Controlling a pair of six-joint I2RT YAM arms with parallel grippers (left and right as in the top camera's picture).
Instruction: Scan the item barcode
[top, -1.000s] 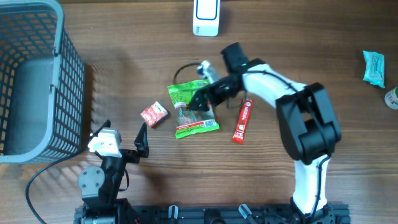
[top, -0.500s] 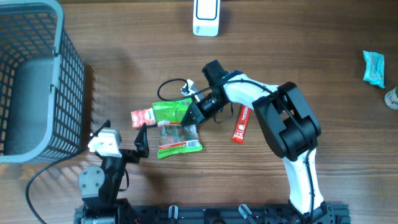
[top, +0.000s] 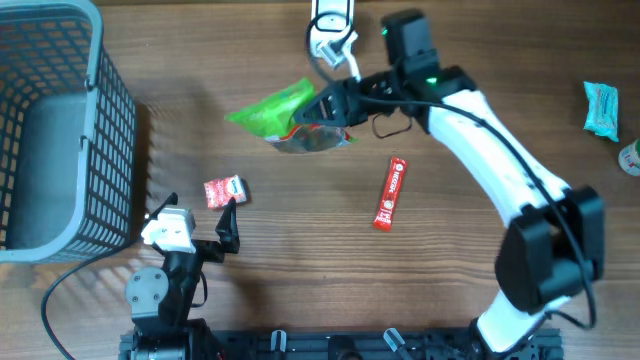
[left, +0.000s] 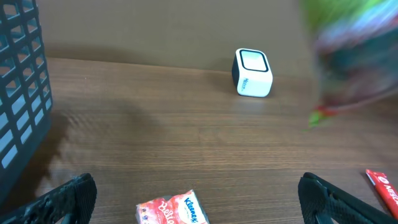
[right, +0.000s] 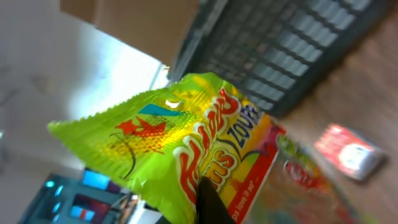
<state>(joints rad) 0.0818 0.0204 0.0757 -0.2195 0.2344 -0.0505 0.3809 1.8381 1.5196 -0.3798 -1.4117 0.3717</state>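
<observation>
Green bag (top: 270, 106) now aloft in right claw (top: 316, 112), nearer scanner (left: 253, 73)

Wooden bench (top: 300, 290), brown with grain running side to side, extending on every side beneath the right hand (top: 322, 108); illumination even, shadows soft. Past the bench's far edge, beyond the hand, a plain tan wall (left: 124, 25) stands upright. Out of focus past the hand in the right wrist view: a bright white surface (right: 37, 74), with a tan panel (right: 124, 15) above it.
</observation>
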